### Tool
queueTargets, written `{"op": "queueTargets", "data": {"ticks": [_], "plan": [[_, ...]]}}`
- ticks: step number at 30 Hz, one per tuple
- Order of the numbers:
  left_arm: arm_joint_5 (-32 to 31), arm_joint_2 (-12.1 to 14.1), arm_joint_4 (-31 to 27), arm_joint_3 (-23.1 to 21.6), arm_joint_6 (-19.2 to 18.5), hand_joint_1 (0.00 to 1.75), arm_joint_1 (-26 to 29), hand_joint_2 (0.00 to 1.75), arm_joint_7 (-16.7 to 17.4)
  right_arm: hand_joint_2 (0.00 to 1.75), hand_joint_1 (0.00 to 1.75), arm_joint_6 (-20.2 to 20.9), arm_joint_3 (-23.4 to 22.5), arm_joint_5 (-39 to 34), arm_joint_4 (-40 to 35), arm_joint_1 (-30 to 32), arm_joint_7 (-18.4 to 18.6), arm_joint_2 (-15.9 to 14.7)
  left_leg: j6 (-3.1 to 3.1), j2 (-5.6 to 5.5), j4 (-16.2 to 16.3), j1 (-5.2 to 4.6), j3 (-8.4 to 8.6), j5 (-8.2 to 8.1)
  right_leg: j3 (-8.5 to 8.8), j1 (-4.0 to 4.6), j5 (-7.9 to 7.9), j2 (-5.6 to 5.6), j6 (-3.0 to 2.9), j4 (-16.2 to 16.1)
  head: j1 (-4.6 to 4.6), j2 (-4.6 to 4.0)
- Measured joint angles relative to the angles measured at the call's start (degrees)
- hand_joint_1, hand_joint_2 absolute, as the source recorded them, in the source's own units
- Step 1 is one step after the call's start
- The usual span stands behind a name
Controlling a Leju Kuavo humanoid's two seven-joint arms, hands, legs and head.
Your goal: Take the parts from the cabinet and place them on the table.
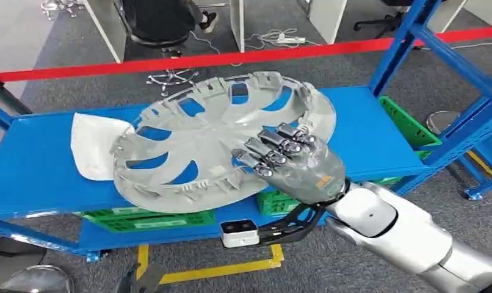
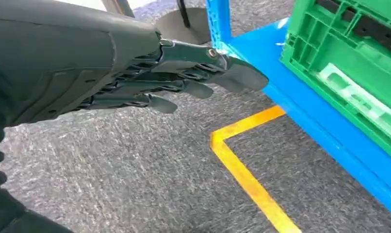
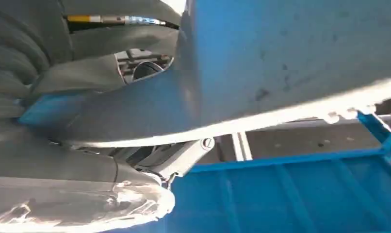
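- Right hand (image 1: pixel 292 160) grips the grey wheel cover (image 1: pixel 213 143) at its near-right rim, fingers curled over it, above the blue shelf (image 1: pixel 36 165).
- Left hand (image 2: pixel 135 73) holds nothing, fingers straight and close together.

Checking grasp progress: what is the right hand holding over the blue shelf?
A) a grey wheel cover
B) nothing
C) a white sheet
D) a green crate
A: in the head view the right hand grips the near edge of the grey wheel cover, its fingers lying on top, above the blue shelf.
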Motion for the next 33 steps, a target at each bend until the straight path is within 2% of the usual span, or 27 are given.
{"op": "queueTargets", "data": {"ticks": [2, 3, 4, 6, 7, 8, 9, 11, 12, 13, 15, 16, 17, 18, 19, 21, 22, 23, 24, 25, 26, 27, 28, 29, 30, 32, 33], "plan": [[0.0, 0.0, 0.0, 0.0, 0.0, 0.0, 0.0, 1.75, 0.0, 1.75, 1.75, 0.0, 0.0, 0.1, 0.0, 0.0, 0.0, 0.0, -0.51, 0.03, 0.4, 0.12, -0.16, -0.74, 0.08, -0.32, 0.45, -0.12, -0.77, -0.4, 0.02, 0.0], [0.0, 0.0, 0.0, 0.0, 0.0, 0.0, 0.0, 1.75, 0.0, 1.75, 1.75, 0.0, 0.0, 0.1, 0.0, 0.0, 0.0, 0.0, -0.8, 0.06, 1.8, 0.13, -0.66, -2.3, 0.04, -0.32, 0.52, -0.14, -1.04, -0.4, -0.2, 0.0], [0.0, 0.0, 0.0, -0.1, 0.0, 0.0, 0.0, 1.75, 0.0, 1.75, 1.75, 0.0, 0.0, 0.1, 0.0, 0.0, 0.0, 0.0, -1.04, 0.06, 5.3, 0.22, -1.98, -4.64, -0.04, -0.3, 0.6, -0.2, -1.35, -0.4, -0.28, 0.0], [0.0, 0.0, 0.1, -0.2, 0.1, 0.0, 0.0, 1.75, 0.1, 1.75, 1.75, 0.0, 0.0, 0.1, 0.0, 0.0, 0.0, 0.0, -1.26, 0.06, 14.2, 0.29, -5.51, -9.04, -0.24, -0.1, 0.81, -0.34, -1.63, -0.4, -0.24, 0.0], [0.0, 0.0, 0.2, -0.2, 0.2, 0.0, 0.0, 1.75, 0.3, 1.75, 1.75, 0.1, 0.0, 0.1, 0.1, 0.1, 0.1, 0.0, -1.23, 0.06, 16.5, 0.29, -6.32, -9.69, -0.37, -0.04, 0.91, -0.35, -1.71, -0.4, -0.28, 0.0], [0.0, 0.0, 0.2, -0.2, 0.2, 0.0, 0.1, 1.75, 0.3, 1.75, 1.75, 0.1, 0.1, 0.1, 0.1, 0.1, 0.1, 0.0, -1.12, 0.06, 16.4, 0.29, -5.96, -9.11, -0.5, 0.04, 1.02, -0.35, -1.7, -0.3, -0.24, 0.0], [0.0, 0.0, 0.2, -0.2, 0.3, 0.0, 0.1, 1.75, 0.4, 1.75, 1.75, 0.2, 0.1, 0.0, 0.1, 0.2, 0.2, 0.0, -0.88, 0.06, 14.1, 0.28, -4.64, -7.44, -0.67, 0.12, 1.21, -0.32, -1.69, -0.3, -0.26, 0.0], [0.0, 0.0, 0.2, -0.2, 0.5, 0.0, 0.0, 1.75, 0.4, 1.75, 1.75, 0.2, 0.0, -0.1, 0.1, 0.2, 0.2, 0.0, -0.16, 0.05, 4.8, 0.03, 0.89, -2.92, -0.77, 0.15, 1.47, -0.27, -1.46, -0.3, -0.26, 0.0], [0.0, 0.1, 0.2, -0.2, 0.6, 0.0, 0.0, 1.75, 0.4, 1.75, 1.75, 0.2, 0.0, -0.2, 0.1, 0.1, 0.3, 0.0, 0.21, 0.0, 1.1, -0.19, 2.85, -2.64, -0.83, 0.13, 1.59, -0.31, -1.33, -0.3, -0.22, 0.0], [0.0, 0.0, 0.3, -0.2, 0.7, 0.0, -0.1, 1.75, 0.4, 1.75, 1.75, 0.2, -0.1, -0.3, 0.1, 0.0, 0.3, 0.0, 0.27, 0.01, 0.1, -0.31, 3.24, -2.56, -1.15, 0.4, 1.77, -0.28, -1.09, -0.1, -0.2, 0.0], [0.0, 0.0, 0.3, -0.3, 0.8, 0.0, -0.1, 1.75, 0.4, 1.75, 1.75, 0.2, -0.1, -0.4, 0.1, 0.1, 0.4, 0.0, 0.43, 0.0, 0.0, -0.43, 2.87, -2.54, -1.56, 0.23, 2.37, -0.4, -0.34, -0.3, -0.17, 0.0], [0.0, 0.0, 0.3, -0.3, 0.8, 0.0, 0.1, 1.75, 0.4, 1.75, 1.75, 0.2, -0.1, -0.4, 0.1, 0.1, 0.4, 0.0, 0.77, 0.0, -0.1, -0.5, 2.82, -2.23, -1.5, 0.18, 2.64, -0.43, 0.04, -0.5, -0.2, 0.0], [0.0, 0.0, 0.3, -0.3, 0.9, 0.0, 0.1, 1.75, 0.4, 1.75, 1.75, 0.2, -0.1, -0.5, 0.1, 0.1, 0.4, 0.0, 1.21, 0.14, -1.0, -0.14, 2.82, -1.5, -1.79, 0.3, 2.48, -0.42, 0.36, -0.3, -0.2, 0.0], [0.0, -0.1, 0.3, -0.3, 0.9, 0.0, 0.0, 1.75, 0.4, 1.75, 1.75, 0.2, -0.1, -0.5, 0.1, 0.1, 0.4, -0.1, 1.49, 0.29, -1.1, -0.11, 2.51, -0.98, -2.79, 0.11, 0.72, -0.35, 0.55, 0.8, -0.11, 0.0], [0.0, -0.1, 0.3, -0.3, 0.9, 0.0, -0.1, 1.75, 0.4, 1.75, 1.75, 0.2, -0.2, -0.5, 0.1, 0.0, 0.4, -0.2, 1.9, 0.31, -1.1, -0.11, 2.04, -0.69, -3.61, 0.09, -2.14, -0.31, 0.79, 3.7, 0.02, 0.0], [0.0, -0.2, 0.3, -0.3, 0.9, 0.0, -0.1, 1.75, 0.4, 1.75, 1.75, 0.3, -0.2, -0.6, 0.1, 0.1, 0.5, -0.2, 2.08, 0.37, -1.0, -0.26, 1.02, -0.01, -6.2, -0.08, -7.43, -0.34, 1.16, 12.3, -0.06, 0.0], [0.0, -0.2, 0.3, -0.3, 0.9, 0.0, -0.1, 1.75, 0.4, 1.75, 1.75, 0.3, -0.2, -0.7, 0.1, 0.2, 0.5, -0.2, 2.1, 0.44, -1.0, -0.28, 0.4, 0.41, -7.03, -0.1, -8.8, -0.35, 1.34, 15.7, -0.02, 0.0], [0.0, -0.2, 0.3, -0.3, 0.9, 0.0, -0.1, 1.75, 0.4, 1.75, 1.75, 0.4, -0.2, -0.7, 0.1, 0.3, 0.5, -0.2, 2.04, 0.45, -1.0, -0.29, -0.19, 0.91, -6.69, -0.13, -8.44, -0.36, 1.4, 16.6, -0.02, 0.0], [0.0, -0.2, 0.3, -0.3, 0.9, 0.0, -0.1, 1.75, 0.4, 1.75, 1.75, 0.4, -0.2, -0.7, 0.1, 0.3, 0.5, -0.3, 1.95, 0.45, -1.0, -0.29, -0.79, 1.35, -5.17, -0.18, -6.85, -0.36, 1.46, 15.0, 0.0, 0.0], [0.0, -0.2, 0.3, -0.3, 0.9, 0.0, -0.1, 1.75, 0.4, 1.75, 1.75, 0.5, -0.2, -0.7, 0.1, 0.3, 0.5, -0.3, 1.83, 0.44, -0.9, -0.29, -1.32, 1.73, -2.69, -0.25, -4.84, -0.37, 1.49, 11.8, -0.02, 0.0], [0.0, -0.3, 0.3, -0.3, 0.9, 0.0, -0.1, 1.75, 0.4, 1.75, 1.75, 0.5, -0.2, -0.7, 0.1, 0.3, 0.5, -0.3, 1.63, 0.42, -0.8, -0.26, -1.77, 2.06, 0.56, -0.38, -3.15, -0.41, 1.51, 7.0, -0.02, 0.0], [0.0, -0.3, 0.3, -0.3, 0.9, 0.0, -0.1, 1.75, 0.4, 1.75, 1.75, 0.5, -0.2, -0.7, 0.1, 0.2, 0.5, -0.3, 1.32, 0.37, -0.6, -0.35, -2.04, 2.33, 4.05, -0.56, -3.13, -0.47, 1.58, 1.8, 0.0, 0.0], [0.0, -0.2, 0.3, -0.3, 0.9, 0.0, -0.1, 1.75, 0.4, 1.75, 1.75, 0.5, -0.2, -0.7, 0.1, 0.2, 0.5, -0.3, 1.0, 0.33, -0.3, -0.58, -2.56, 2.6, 6.44, -0.23, -4.39, -0.27, 1.43, -1.2, -0.06, 0.0], [0.0, -0.2, 0.3, -0.4, 0.9, 0.0, -0.1, 1.75, 0.4, 1.75, 1.75, 0.5, -0.2, -0.8, 0.0, 0.2, 0.5, -0.3, 0.68, 0.36, -0.4, -0.59, -2.59, 3.11, 5.97, -0.23, -4.19, -0.24, 1.01, -1.2, -0.15, 0.0], [0.0, -0.2, 0.3, -0.4, 0.9, 0.0, -0.1, 1.75, 0.4, 1.75, 1.75, 0.6, -0.2, -0.8, 0.0, 0.1, 0.7, -0.3, 0.48, 0.36, -0.3, -0.52, -2.72, 3.5, 5.75, -0.1, -4.04, -0.19, 0.83, -1.3, 0.02, 0.0], [0.0, -0.2, 0.4, -0.7, 0.9, 0.0, 0.1, 1.75, 0.4, 1.75, 1.75, 0.8, -0.2, -0.8, 0.0, 0.1, 0.7, -0.3, -0.03, 0.33, -0.4, -0.43, -2.89, 4.28, 5.3, 0.1, -3.33, -0.23, -0.18, -1.1, -0.07, 0.0], [0.0, -0.2, 0.4, -0.7, 0.9, 0.0, 0.1, 1.75, 0.4, 1.75, 1.75, 0.9, -0.2, -0.9, 0.0, 0.0, 0.7, -0.3, -0.38, 0.23, 0.2, -0.19, -3.36, 2.83, 4.86, -0.3, -2.65, -0.7, -0.93, -1.4, -0.02, 0.0]]}}
